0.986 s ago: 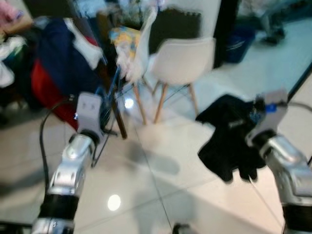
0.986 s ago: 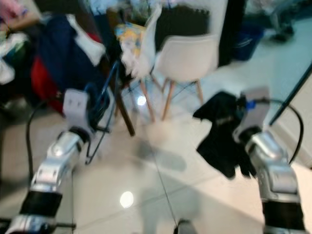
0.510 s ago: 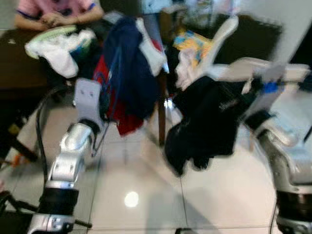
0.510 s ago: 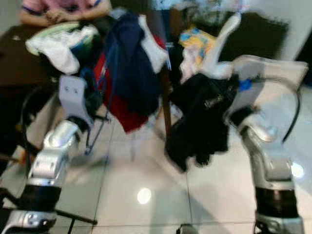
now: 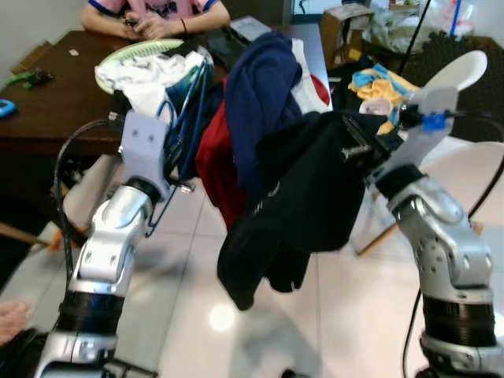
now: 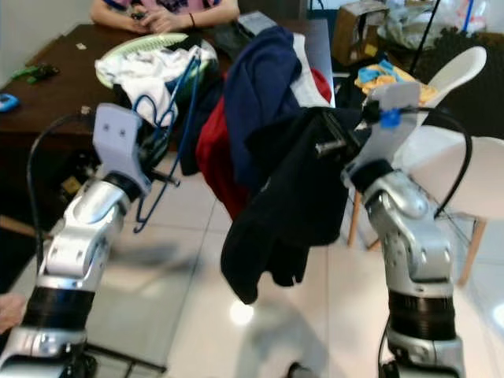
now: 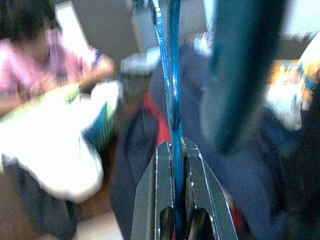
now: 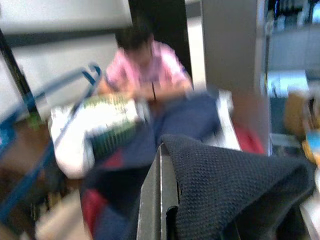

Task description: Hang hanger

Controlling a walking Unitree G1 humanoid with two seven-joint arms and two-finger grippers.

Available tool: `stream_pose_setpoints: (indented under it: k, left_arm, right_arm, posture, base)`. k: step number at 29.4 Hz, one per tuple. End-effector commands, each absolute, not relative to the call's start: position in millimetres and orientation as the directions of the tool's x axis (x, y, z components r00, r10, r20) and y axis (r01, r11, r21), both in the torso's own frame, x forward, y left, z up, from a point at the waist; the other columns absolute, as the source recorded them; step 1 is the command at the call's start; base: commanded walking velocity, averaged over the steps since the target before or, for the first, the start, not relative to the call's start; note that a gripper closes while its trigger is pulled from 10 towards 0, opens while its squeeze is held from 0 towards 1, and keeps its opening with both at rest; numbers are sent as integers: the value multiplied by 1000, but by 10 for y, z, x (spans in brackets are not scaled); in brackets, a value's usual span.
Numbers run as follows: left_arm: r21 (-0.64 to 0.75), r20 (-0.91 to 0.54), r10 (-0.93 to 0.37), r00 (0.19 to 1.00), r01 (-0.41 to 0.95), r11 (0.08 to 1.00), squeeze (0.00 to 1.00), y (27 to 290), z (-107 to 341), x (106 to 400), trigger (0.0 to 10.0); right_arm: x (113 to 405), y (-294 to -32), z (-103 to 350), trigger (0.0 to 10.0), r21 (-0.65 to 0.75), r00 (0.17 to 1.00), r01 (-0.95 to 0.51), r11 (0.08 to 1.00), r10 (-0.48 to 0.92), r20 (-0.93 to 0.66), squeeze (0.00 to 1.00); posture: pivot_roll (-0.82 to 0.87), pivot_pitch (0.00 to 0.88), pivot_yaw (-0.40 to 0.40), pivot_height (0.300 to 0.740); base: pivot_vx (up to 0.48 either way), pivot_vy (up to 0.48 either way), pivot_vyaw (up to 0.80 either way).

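Currently my left gripper [image 7: 174, 220] clamps the blue hanger [image 6: 169, 126], my right gripper [image 8: 165, 210] pinches the black garment [image 5: 299, 205]; nothing hung yet.

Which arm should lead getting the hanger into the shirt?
Left, probably. The left gripper is shut on the blue wire hanger, free to steer it. The right gripper is shut on the black knit garment, which hangs beside it; it only needs to hold.
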State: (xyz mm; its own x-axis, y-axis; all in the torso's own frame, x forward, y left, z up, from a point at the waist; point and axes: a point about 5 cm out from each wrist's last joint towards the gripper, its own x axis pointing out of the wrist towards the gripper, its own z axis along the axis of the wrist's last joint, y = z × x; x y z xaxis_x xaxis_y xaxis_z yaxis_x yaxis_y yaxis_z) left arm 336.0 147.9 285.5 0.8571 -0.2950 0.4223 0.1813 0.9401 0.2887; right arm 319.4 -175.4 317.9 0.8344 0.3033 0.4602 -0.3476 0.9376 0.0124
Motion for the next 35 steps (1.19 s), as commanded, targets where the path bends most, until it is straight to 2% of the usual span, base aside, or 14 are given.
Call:
stream_pose_setpoints:
  k: [1,3,5,6,7,8,11,12,14,20,25,28,30,35]
  left_arm:
    - [324,436,-299,849,162,932,0,1560,2935,3326,10000]
    - [332,468,-324,822,176,927,0,1526,3066,3307,10000]
    - [319,519,-340,784,191,928,0,1495,3274,3273,10000]
    - [319,519,-340,784,191,928,0,1495,3274,3273,10000]
    - [301,544,-330,772,187,935,0,1493,3361,3264,10000]
    - [301,544,-330,772,187,935,0,1493,3361,3264,10000]
    - [271,587,-280,760,142,952,0,1524,3496,3261,10000]
    - [271,587,-280,760,142,952,0,1524,3496,3261,10000]
    - [272,590,-242,771,93,958,0,1577,3508,3276,10000]
    - [240,585,-156,796,14,971,0,1715,3518,3303,10000]
    - [244,587,-146,796,-2,970,0,1748,3532,3296,10000]
    - [249,587,-147,796,-5,969,0,1757,3537,3293,10000]
    - [237,581,-144,801,2,971,0,1773,3527,3303,10000]
    - [232,579,-142,803,5,973,0,1776,3525,3307,10000]
  right_arm:
    - [3132,-1692,3391,10000,11,774,-372,928,303,556,0]
    - [3150,-1658,3599,10000,0,734,-388,922,309,605,0]
    - [3160,-1590,4012,10000,-28,651,-414,910,317,690,0]
    - [3160,-1590,4012,10000,-28,651,-414,910,317,690,0]
    - [3140,-1531,4253,10000,-51,594,-430,902,324,736,0]
    - [3140,-1531,4253,10000,-51,594,-430,902,324,736,0]
    - [3042,-1286,4760,10000,-104,452,-506,856,366,813,0]
    - [3042,-1286,4760,10000,-104,452,-506,856,366,813,0]
    - [3056,-1097,4857,10000,-154,429,-521,840,413,803,0]
    - [3184,-914,4904,10000,-185,471,-477,859,427,772,0]
    - [3270,-871,4918,10000,-183,504,-449,875,416,757,0]
    - [3357,-813,4859,10000,-199,546,-421,885,422,724,0]
    - [3507,-735,4651,10000,-287,658,-311,906,423,623,0]
    - [3556,-719,4592,10000,-317,688,-277,907,417,594,0]
  posture:
    - [59,184,54,740]
    - [64,180,55,740]
    - [62,179,57,740]
    - [62,179,57,740]
    - [61,171,55,740]
    - [61,171,55,740]
    - [69,161,49,740]
    - [69,161,49,740]
    - [73,151,42,740]
    - [78,144,28,740]
    - [85,138,20,740]
    - [87,138,21,740]
    - [85,145,24,740]
    - [85,146,24,740]
  base:
    - [480,0,0]
    - [480,0,0]
    - [480,0,0]
    - [480,0,0]
    - [480,0,0]
    - [480,0,0]
    - [480,0,0]
    - [480,0,0]
    - [480,0,0]
    - [480,0,0]
    - [480,0,0]
    - [480,0,0]
    - [480,0,0]
    - [480,0,0]
